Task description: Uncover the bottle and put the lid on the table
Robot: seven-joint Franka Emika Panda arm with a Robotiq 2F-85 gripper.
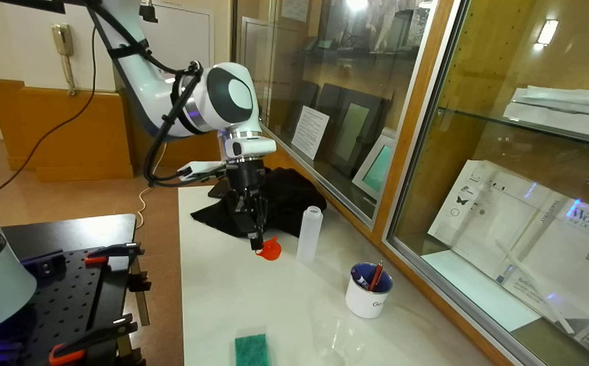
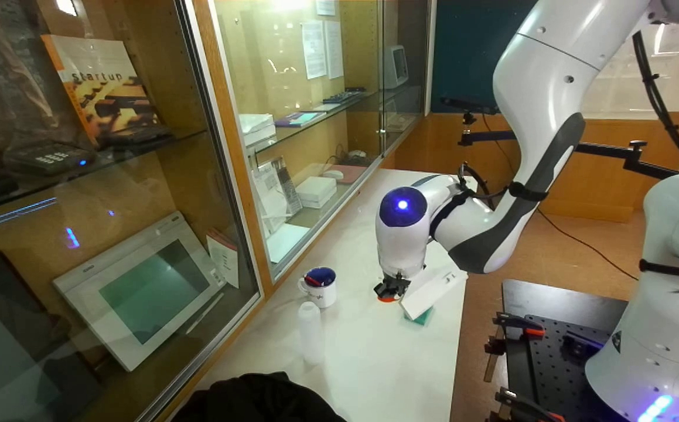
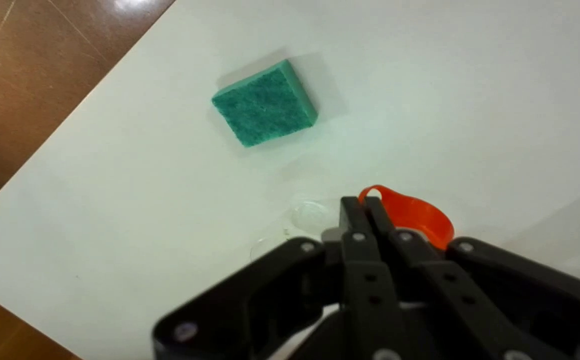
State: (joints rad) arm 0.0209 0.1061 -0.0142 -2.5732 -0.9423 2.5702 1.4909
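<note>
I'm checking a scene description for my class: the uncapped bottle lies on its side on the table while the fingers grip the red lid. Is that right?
Not quite: the bottle stands upright, as both exterior views show. The rest holds: it is uncapped, on the table, and the fingers grip the red lid.

In an exterior view I am seeing the bottle (image 1: 309, 235) standing on the table (image 1: 213, 295) before the cloth (image 1: 290, 197); lid (image 1: 270, 249) left of it, mug (image 1: 365, 302) right. A pen (image 1: 376, 276) is sitting in the mug.
</note>
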